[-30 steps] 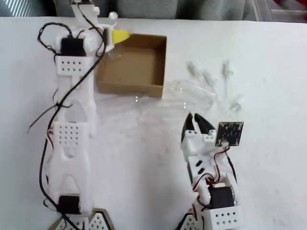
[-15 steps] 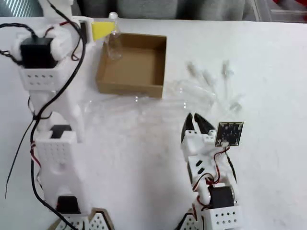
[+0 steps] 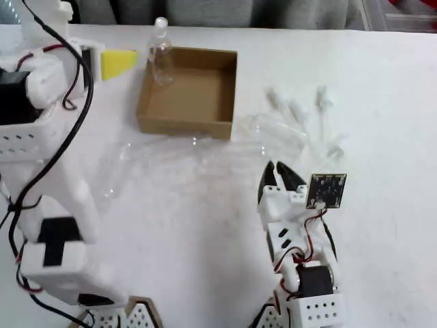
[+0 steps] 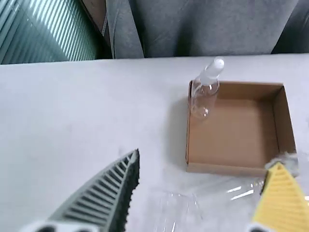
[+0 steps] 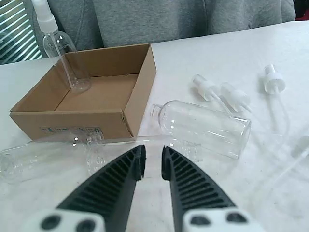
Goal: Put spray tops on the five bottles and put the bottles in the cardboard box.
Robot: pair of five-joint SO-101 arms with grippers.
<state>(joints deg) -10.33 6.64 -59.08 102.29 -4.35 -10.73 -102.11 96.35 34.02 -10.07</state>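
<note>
Bottle (image 3: 161, 58) now stands in box (image 3: 184, 127); left hand (image 4: 206, 161) pulled back, apart; right hand (image 5: 152, 153) slightly apart near lying bottles (image 5: 203, 126)

The cardboard box (image 3: 184, 127) is showing matt brown paperboard, smooth on its walls and floor. The bottle (image 3: 162, 65) standing in it is gleaming as clear, glossy plastic, and its spray top (image 3: 160, 27) is looking like smooth white plastic. The lying bottles (image 5: 203, 126) are catching highlights on the same transparent plastic, beside loose spray tops (image 5: 207, 87) of white plastic. The tabletop (image 3: 382, 89) is presenting a white, matt, faintly mottled surface. The right gripper (image 5: 152, 150) is showing matt black plastic with ribbed inner faces. The left gripper (image 4: 206, 161) is pairing a grey ribbed plastic finger with a yellow one. The arms (image 3: 61, 198) are wearing white matt plastic shells. Grey cloth (image 5: 183, 17) is hanging behind.
</note>
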